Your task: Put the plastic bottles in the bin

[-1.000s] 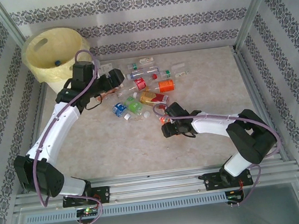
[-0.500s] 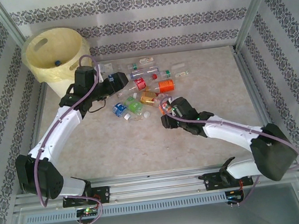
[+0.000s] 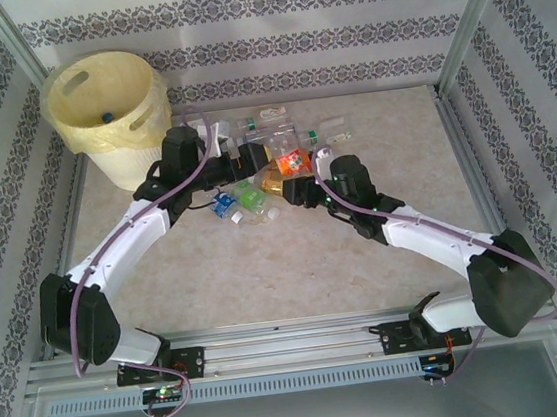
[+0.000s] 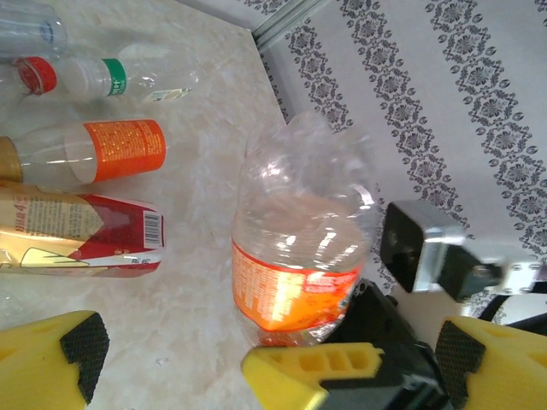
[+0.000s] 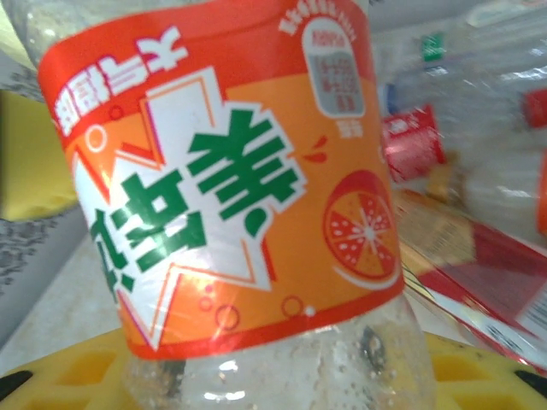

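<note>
My right gripper (image 3: 300, 180) is shut on a clear bottle with an orange label (image 3: 293, 161), held up over the table. That label (image 5: 222, 188) shows large in the right wrist view, above the yellow fingers (image 5: 68, 376). In the left wrist view the same bottle (image 4: 299, 256) stands between my wide-open left fingers (image 4: 81, 346), apart from both pads. My left gripper (image 3: 251, 157) faces it from the left. More plastic bottles (image 3: 249, 198) lie in a loose pile mid-table. The cream bin (image 3: 148, 82) with its yellow liner stands at the far left corner.
On the table lie an orange-labelled bottle (image 4: 94, 152), a clear bottle with a green band (image 4: 111, 77) and a crushed red and gold one (image 4: 77, 239). Patterned walls and metal rails (image 3: 462, 137) enclose the table.
The right arm has carried the orange-labelled bottle from the near centre up to the pile. The left gripper has swung right from near the bin to meet it.
</note>
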Motion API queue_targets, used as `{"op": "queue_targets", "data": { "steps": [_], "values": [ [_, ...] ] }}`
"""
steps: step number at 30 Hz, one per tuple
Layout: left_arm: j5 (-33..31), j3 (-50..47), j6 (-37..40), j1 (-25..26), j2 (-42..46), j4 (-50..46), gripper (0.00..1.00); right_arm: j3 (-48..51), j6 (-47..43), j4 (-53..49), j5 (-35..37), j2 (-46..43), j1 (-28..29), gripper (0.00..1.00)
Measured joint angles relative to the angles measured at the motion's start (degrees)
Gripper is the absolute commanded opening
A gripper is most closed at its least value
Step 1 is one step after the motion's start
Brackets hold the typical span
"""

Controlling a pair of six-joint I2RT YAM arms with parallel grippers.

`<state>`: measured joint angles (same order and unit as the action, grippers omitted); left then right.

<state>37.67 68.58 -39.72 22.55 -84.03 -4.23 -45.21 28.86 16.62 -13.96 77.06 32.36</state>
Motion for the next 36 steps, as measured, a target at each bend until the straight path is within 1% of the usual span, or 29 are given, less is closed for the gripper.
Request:
{"op": "queue_targets", "data": {
  "steps": [5, 11, 13, 16, 18, 21, 22, 25, 28, 31, 33, 36],
  "values": [
    [1.0, 3.0, 0.0, 1.3, -4.5, 0.9, 1.0, -2.6, 0.0, 2.5, -3.6, 1.9, 0.0, 0.48],
    [1.2, 4.0, 0.0, 2.6, -7.0, 3.1, 1.0, -4.9, -0.1, 3.3, -5.5, 4.1, 0.0, 0.49],
    [-0.1, 4.7, -0.1, 2.6, -7.4, 3.1, 0.95, -5.7, -0.3, 3.3, -6.0, 4.7, 0.2, 0.5],
    [-2.7, 5.3, -0.4, 2.6, -7.5, 3.2, 0.82, -6.8, -1.1, 2.7, -6.5, 5.2, 0.5, 0.51],
    [-3.8, 5.7, -0.5, 2.8, -7.5, 3.2, 0.72, -7.3, -1.7, 1.9, -6.6, 5.6, 0.5, 0.52],
    [-4.5, 5.9, -0.9, 3.0, -7.5, 3.5, 0.61, -7.9, -2.4, 1.0, -7.2, 6.2, 0.5, 0.55],
    [-4.5, 5.9, -0.9, 3.0, -7.5, 3.5, 0.59, -8.1, -2.5, 0.7, -7.3, 6.4, 0.5, 0.56],
    [-4.7, 5.9, -1.1, 3.0, -7.6, 3.8, 0.53, -9.4, -3.0, -1.0, -7.9, 7.1, 0.4, 0.68],
    [-4.9, 5.9, -1.2, 2.9, -7.7, 4.1, 0.51, -10.5, -4.2, -2.3, -9.4, 7.1, 0.4, 0.82],
    [-5.5, 5.9, -1.3, 2.9, -7.6, 4.5, 0.51, -11.4, -6.3, -3.2, -10.6, 7.0, 0.3, 0.93],
    [-6.4, 5.9, -1.2, 2.8, -7.6, 4.9, 0.51, -11.7, -7.9, -4.3, -11.1, 6.5, 0.3, 0.97],
    [-8.0, 5.8, -1.0, 2.8, -7.3, 5.0, 0.51, -11.8, -10.3, -6.6, -11.1, 4.7, -0.1, 0.98]
  ]
}}
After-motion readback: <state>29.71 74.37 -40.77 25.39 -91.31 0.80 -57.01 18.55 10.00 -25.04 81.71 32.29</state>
